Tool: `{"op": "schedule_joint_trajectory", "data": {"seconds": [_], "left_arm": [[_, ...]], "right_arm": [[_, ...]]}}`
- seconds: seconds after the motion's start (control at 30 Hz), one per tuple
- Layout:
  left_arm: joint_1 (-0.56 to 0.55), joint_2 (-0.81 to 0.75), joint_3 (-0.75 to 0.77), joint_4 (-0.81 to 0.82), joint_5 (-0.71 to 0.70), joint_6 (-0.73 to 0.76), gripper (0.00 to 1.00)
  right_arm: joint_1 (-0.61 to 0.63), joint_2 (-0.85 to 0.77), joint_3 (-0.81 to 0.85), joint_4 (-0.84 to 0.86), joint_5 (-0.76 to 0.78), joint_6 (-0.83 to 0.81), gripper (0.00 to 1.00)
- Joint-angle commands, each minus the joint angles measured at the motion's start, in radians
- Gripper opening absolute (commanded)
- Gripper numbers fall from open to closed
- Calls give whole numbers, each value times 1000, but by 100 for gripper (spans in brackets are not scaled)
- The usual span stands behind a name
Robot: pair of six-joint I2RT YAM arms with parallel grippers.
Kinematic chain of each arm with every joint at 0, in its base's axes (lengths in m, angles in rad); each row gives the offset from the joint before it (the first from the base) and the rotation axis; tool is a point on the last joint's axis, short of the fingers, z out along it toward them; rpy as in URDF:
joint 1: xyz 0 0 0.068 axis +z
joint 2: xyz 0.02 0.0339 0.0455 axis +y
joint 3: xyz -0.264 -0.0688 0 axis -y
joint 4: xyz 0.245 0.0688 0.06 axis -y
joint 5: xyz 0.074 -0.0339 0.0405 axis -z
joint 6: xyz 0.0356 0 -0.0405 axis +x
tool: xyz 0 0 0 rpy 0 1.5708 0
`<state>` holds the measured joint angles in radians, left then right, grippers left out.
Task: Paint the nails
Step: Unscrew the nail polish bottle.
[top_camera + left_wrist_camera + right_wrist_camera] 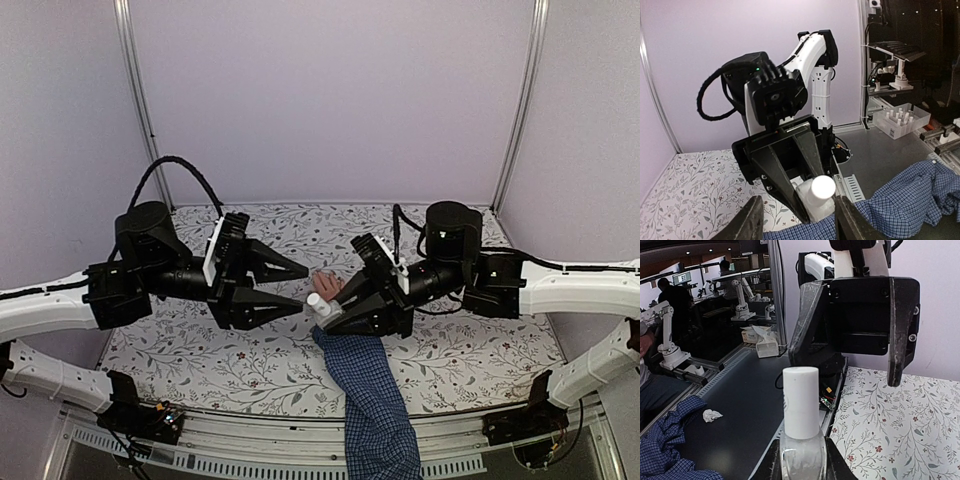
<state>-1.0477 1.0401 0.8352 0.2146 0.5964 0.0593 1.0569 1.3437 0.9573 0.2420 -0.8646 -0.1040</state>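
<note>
the nails [320,277] are too small to make out; they tip the pale hand [329,287] ending the blue checked sleeve [375,400], which lies mid-surface [200,350] between your arms. your right pincer [328,310] clamps a white-capped bottle [800,405] well above that hand. your left pincer [303,289] stands open and empty, facing the bottle.

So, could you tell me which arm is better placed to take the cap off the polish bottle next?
Left, probably. The right hand is shut on the bottle, and the open left hand faces its white cap close by.
</note>
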Motion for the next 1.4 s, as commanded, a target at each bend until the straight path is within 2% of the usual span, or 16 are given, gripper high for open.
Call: {"op": "schedule_joint_trajectory", "data": {"seconds": [0.0, 0.57, 0.77, 1.0, 1.07, 1.37], "left_arm": [[-39, 28, 17, 57, 32, 60, 49], [-97, 87, 56, 15, -10, 93, 27], [-98, 81, 46, 14, -19, 99, 25], [-99, 77, 44, 20, -50, 89, 4], [-98, 75, 40, 29, -80, 79, 0], [-97, 92, 54, 41, -327, -27, 0]], "right_arm": [[-6, 37, 39, -20, -90, 47, 0], [-8, 64, 59, -9, -110, 72, 0], [-24, 52, 53, 22, -122, 96, 0], [-29, 60, 58, 40, -124, 99, 0], [-32, 56, 58, 45, -105, 99, 0], [-35, 26, 47, 44, 157, 115, 0]]}}
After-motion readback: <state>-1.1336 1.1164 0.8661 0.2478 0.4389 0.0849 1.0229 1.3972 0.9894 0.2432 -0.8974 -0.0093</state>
